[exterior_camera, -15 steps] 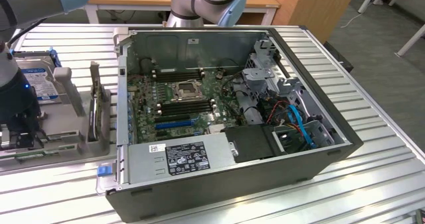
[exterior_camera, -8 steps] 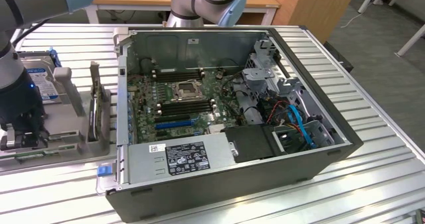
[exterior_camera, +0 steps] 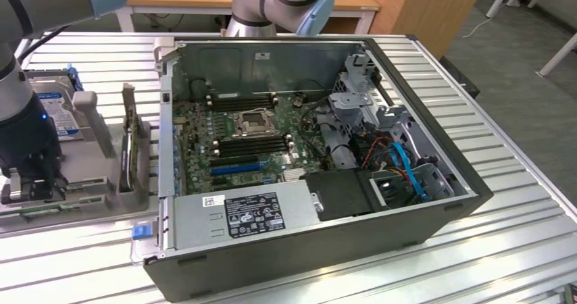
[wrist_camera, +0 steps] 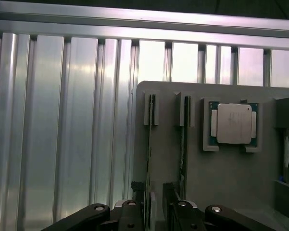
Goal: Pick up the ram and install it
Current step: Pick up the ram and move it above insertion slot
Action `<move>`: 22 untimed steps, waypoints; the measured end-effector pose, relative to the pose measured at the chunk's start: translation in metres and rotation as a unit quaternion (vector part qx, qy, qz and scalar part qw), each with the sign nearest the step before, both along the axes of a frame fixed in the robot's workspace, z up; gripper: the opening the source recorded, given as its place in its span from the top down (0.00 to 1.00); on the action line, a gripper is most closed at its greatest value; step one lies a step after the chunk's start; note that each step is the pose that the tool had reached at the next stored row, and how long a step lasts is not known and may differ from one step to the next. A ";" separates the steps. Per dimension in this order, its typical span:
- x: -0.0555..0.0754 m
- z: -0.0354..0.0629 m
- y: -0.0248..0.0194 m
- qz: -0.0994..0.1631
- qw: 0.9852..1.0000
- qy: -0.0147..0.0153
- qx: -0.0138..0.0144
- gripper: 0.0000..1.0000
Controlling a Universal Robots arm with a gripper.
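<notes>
Two ram sticks stand on edge in slots of a grey holder plate (wrist_camera: 221,183). My gripper (wrist_camera: 155,201) is open, with its dark fingers (wrist_camera: 169,199) either side of the near end of one ram stick (wrist_camera: 150,144). The second ram stick (wrist_camera: 184,139) stands parallel beside it, outside the fingers. Whether the pads touch the stick I cannot tell. In the exterior view the gripper (exterior_camera: 32,186) hangs low over the holder at the view's left. The open computer case (exterior_camera: 450,209) shows its motherboard with black memory slots (exterior_camera: 253,144) beside the processor socket (exterior_camera: 250,121).
A square silver processor chip (wrist_camera: 232,123) sits in a pocket of the holder. A hard drive with a blue-white label (exterior_camera: 53,111) stands behind the gripper. A grey upright bracket (exterior_camera: 131,148) stands on the holder, at its side near the case. The table is ribbed aluminium (exterior_camera: 505,250).
</notes>
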State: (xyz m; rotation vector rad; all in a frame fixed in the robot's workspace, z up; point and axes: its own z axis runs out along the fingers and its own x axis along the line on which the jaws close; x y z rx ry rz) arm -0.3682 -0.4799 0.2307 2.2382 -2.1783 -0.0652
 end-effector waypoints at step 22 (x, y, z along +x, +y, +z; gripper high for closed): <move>0.000 -0.0179 -0.0001 0.000 1.000 0.000 0.000 0.70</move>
